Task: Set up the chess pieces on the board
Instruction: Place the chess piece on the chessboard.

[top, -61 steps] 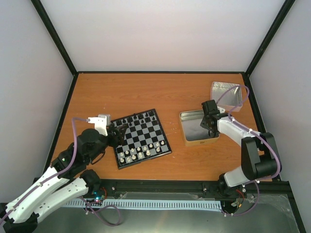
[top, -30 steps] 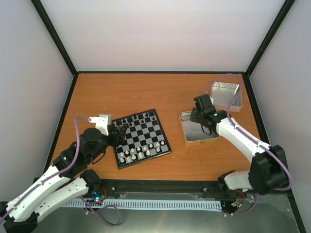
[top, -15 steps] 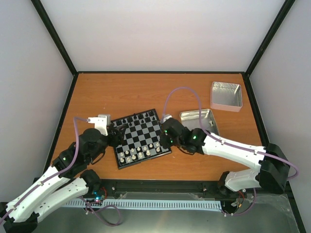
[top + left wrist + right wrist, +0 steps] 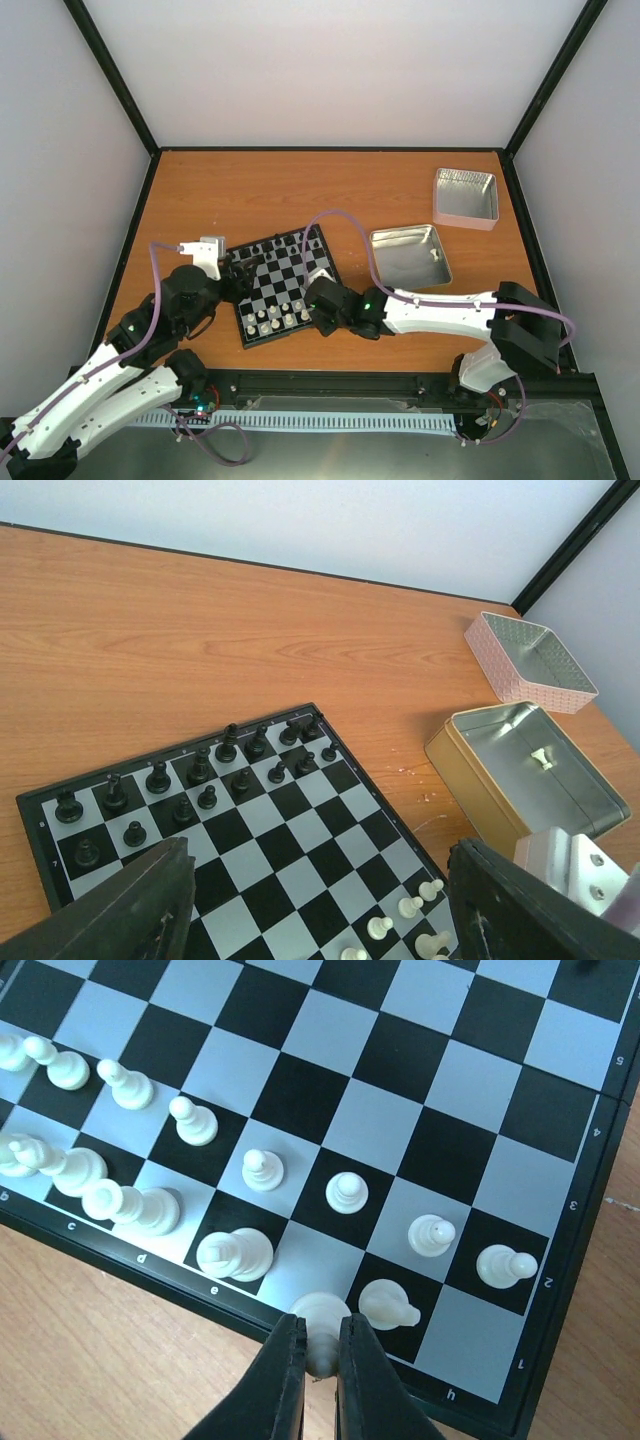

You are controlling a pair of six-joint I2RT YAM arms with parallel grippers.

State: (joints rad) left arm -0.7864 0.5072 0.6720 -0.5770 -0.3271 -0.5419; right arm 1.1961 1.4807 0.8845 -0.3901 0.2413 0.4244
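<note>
The left end effector (image 4: 320, 845) hovers at the left edge of the board (image 4: 288, 272), its fingers spread wide with nothing between them. On the board, the black pieces (image 4: 200, 770) fill the two far rows. The white pieces (image 4: 262, 1170) are almost all set. A full line of pawns runs across the second row, and the back row behind them is filled from the left. That row's far-left corner is cut off in the right wrist view, so it cannot be checked.

The right end effector (image 4: 320, 1345) is at the near edge of the board, fingers clamped on a white piece (image 4: 322, 1312). It holds this piece upright, low over the back-row square just left of the knight (image 4: 388, 1303). The corner square right of the knight is bare.

Further right on the bench (image 4: 300, 190), the open tin (image 4: 395, 270) holds one stray white piece (image 4: 541, 757), well apart from both end effectors. Judging by this, the job is nearly done: release this piece, then fetch the last one.
</note>
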